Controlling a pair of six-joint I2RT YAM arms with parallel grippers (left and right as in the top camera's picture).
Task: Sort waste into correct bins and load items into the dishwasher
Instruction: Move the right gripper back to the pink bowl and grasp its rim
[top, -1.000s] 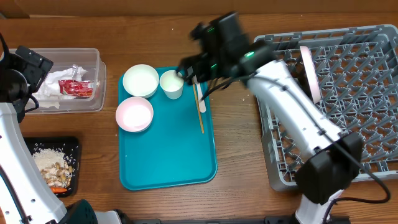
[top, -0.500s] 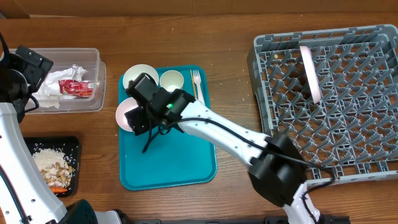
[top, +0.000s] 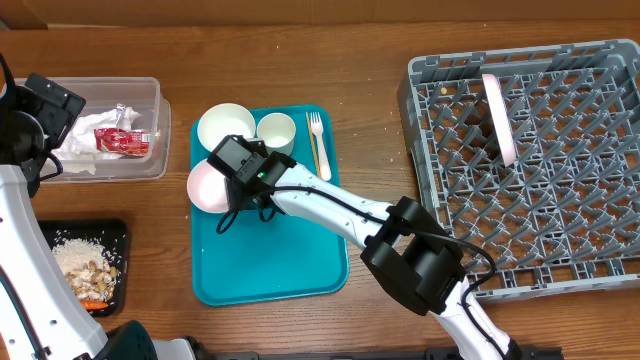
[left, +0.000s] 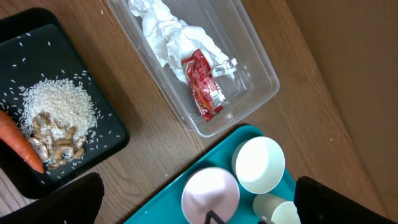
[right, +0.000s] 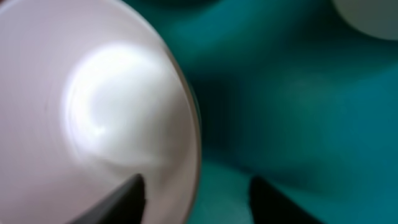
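A small pink bowl (top: 207, 187) lies on the teal tray (top: 285, 255) beside a white bowl (top: 225, 128), a white cup (top: 276, 132) and a fork (top: 318, 145). My right gripper (top: 238, 195) is open, astride the pink bowl's right rim (right: 186, 124): one finger inside, one over the tray (right: 196, 186). A pink plate (top: 500, 118) stands in the grey dish rack (top: 600, 250). My left gripper (left: 205, 208) is open and empty, high above the table's left side. The clear box (left: 252, 65) holds napkins (left: 165, 28) and a red wrapper (left: 204, 87). The black tray (left: 31, 43) holds rice (left: 59, 106) and a carrot (left: 18, 140).
The right arm stretches from the front right across the teal tray's middle. The dish rack fills the right side of the table. The clear box (top: 160, 100) and black tray (top: 122, 235) lie along the left edge.
The right arm has swung from near the cup leftward to the pink bowl and come down with its jaws over the bowl's rim. The left arm has not moved.
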